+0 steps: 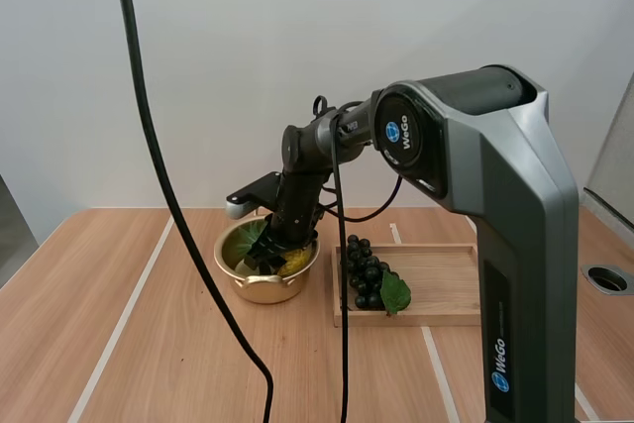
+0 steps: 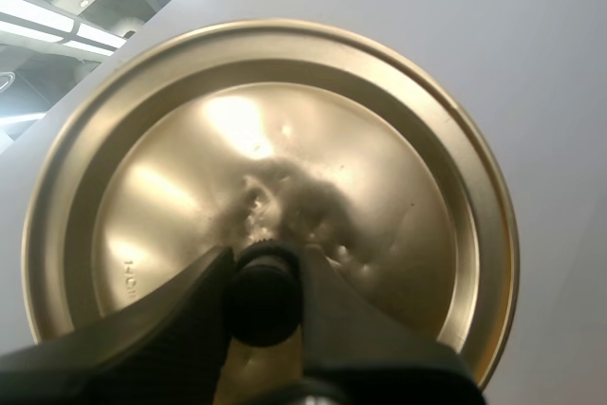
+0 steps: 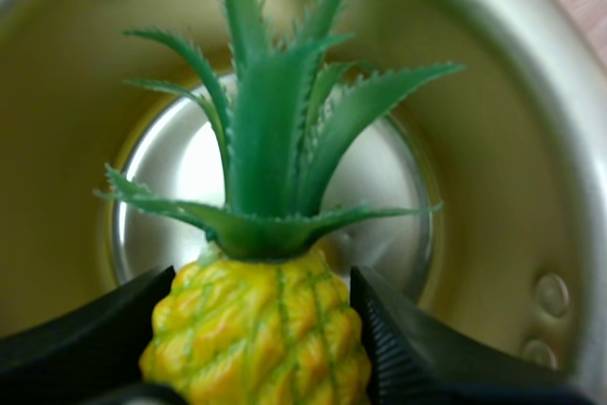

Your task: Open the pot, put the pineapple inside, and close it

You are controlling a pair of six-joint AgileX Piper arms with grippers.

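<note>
Pot (image 1: 265, 279) stands open on the table (image 1: 149, 344) in the high view, just beside the wooden tray (image 1: 446, 289) where a bunch of grapes (image 1: 367, 274) lies. My right gripper (image 1: 269, 253) reaches down into it with the yellow pineapple (image 1: 293, 265) well below the rim. In the left wrist view my left gripper (image 2: 263, 277) is clamped on the black knob (image 2: 261, 305) of the golden lid (image 2: 285, 139), which is held off the pot, so the opening is free. In the right wrist view the two fingers (image 3: 398, 348) press the pineapple (image 3: 256, 339) between them by its body, and its green crown (image 3: 270, 158) points to the shiny bottom of the pot (image 3: 66, 139). The fruit is inside the walls, but I cannot tell if it touches the bottom. I judge that the step in hand is putting the pineapple down. To do it well, the right arm should go lower until the fruit rests on the bottom or against the wall. Then it should part the fingers only a little and rise straight up, so that the tips do not catch the spiky leaves or push the pot sideways. The lid should come over the pot only when the right arm is out.
</note>
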